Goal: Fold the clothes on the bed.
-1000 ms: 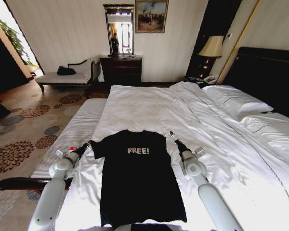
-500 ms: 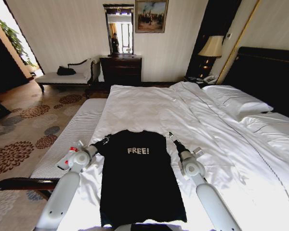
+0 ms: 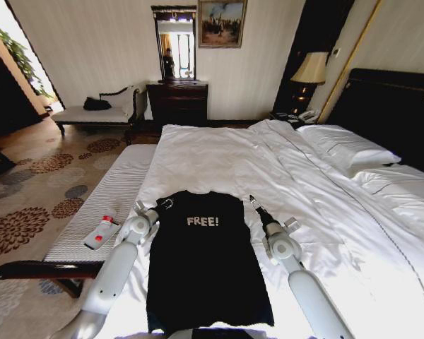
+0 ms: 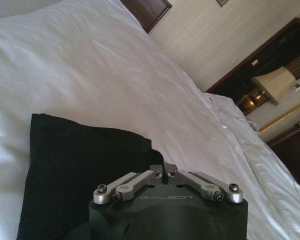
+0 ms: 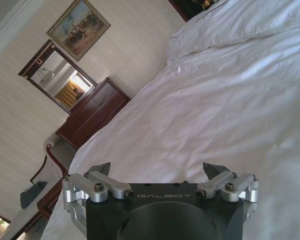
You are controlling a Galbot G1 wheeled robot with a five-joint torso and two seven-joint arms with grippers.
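A: Head view: the T-shirt (image 3: 205,258) lies flat on the bed (image 3: 297,176). Left gripper (image 3: 164,205) sits at its shoulder, right gripper (image 3: 253,200) beside the other sleeve.

B: Left wrist view: fingers pressed together on black cloth; it could slip free, I judge.

A: Right wrist view: jaws spread, empty.

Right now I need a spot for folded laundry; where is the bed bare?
Free: the white duvet between the T-shirt and the pillows. Crowded: beside the shirt's shoulders, at the left gripper and right gripper.
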